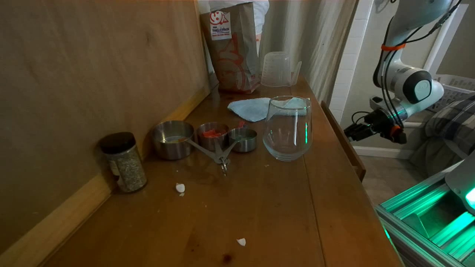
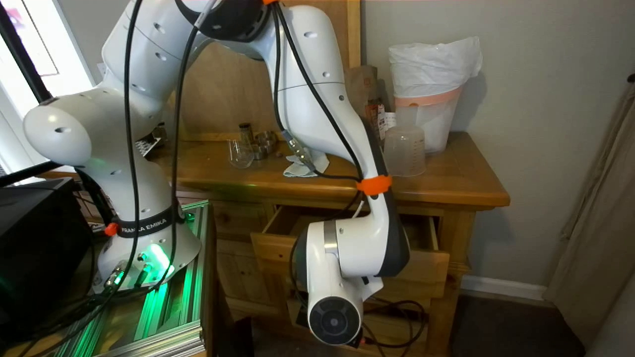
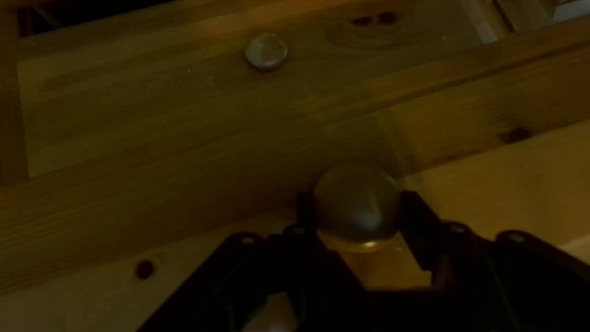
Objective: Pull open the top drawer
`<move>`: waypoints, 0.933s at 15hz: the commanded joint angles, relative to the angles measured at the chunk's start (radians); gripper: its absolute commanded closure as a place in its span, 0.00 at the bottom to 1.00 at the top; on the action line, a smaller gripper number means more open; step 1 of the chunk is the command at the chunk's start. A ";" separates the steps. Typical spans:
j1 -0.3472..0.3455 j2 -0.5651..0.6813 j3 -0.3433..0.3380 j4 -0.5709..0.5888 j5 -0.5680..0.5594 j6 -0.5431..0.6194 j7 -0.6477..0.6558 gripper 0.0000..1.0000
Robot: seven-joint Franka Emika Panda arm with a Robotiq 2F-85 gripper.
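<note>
The top drawer (image 2: 426, 272) is pulled part way out of the wooden cabinet in an exterior view, with its inside showing from above. In an exterior view its front panel (image 1: 343, 141) stands out from the tabletop's edge. A round knob (image 3: 357, 205) shows in the dark wrist view. My gripper (image 3: 357, 203) has one black finger on each side of the knob, and both appear to touch it. My gripper (image 1: 349, 135) is also at the drawer front in an exterior view. In an exterior view the arm hides the knob and most of the gripper.
A stemless glass (image 1: 287, 129), metal measuring cups (image 1: 173, 141), a spice jar (image 1: 124, 163), a cloth (image 1: 250, 108), a paper bag (image 1: 233, 52) and a plastic jug (image 1: 276, 70) stand on the tabletop. A small round disc (image 3: 266, 50) shows in the wrist view. Cables hang along the arm.
</note>
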 commanded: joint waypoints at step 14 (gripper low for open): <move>-0.015 -0.175 -0.034 -0.093 0.077 0.181 -0.020 0.00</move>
